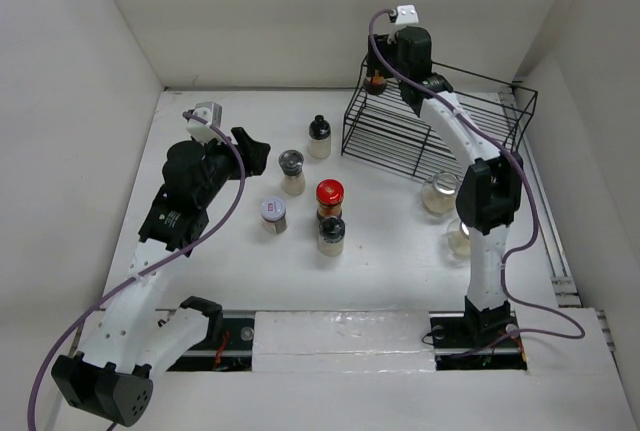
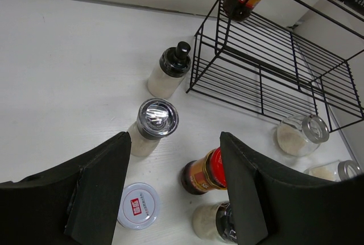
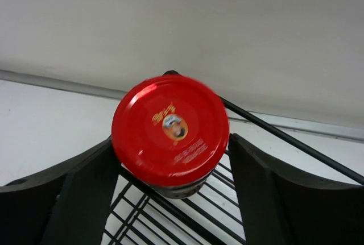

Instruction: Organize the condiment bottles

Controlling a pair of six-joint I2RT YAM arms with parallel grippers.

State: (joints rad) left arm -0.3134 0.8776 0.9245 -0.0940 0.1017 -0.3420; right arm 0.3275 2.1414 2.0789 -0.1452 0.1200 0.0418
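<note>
One red-lidded jar [image 3: 170,127] is being let go by the right hand [image 1: 386,79], with a finger on each side of it. It is at the far left corner of the black rack [image 1: 400,136]. It cannot be told if the jar is touching the rack's wires, so it is not counted as put away. No other bottle is seen inside the rack.

Seven more are left on the white worktop [image 1: 390,271]. Five are bunched to the left of the rack. A black-capped bottle [image 1: 319,137] is just beside the rack's left end. A silver-topped bottle [image 1: 291,171] is placed a bit nearer the front. Nearer the front again, a second red-lidded jar [image 1: 330,196], a grey-lidded shaker [image 1: 273,214] and another black-capped bottle [image 1: 331,234] are found. Two squat clear jars [image 1: 438,194] are seen in front of the rack, partly hidden by the right arm [image 1: 485,201].

The left hand [image 2: 175,160] is spread wide and nothing is held in it. It is hung over the worktop, left of the rack, close to the bunch of five.

The job is judged to be only just begun. One jar has been brought to the rack, and seven are waiting to be picked up and lined up in it.
</note>
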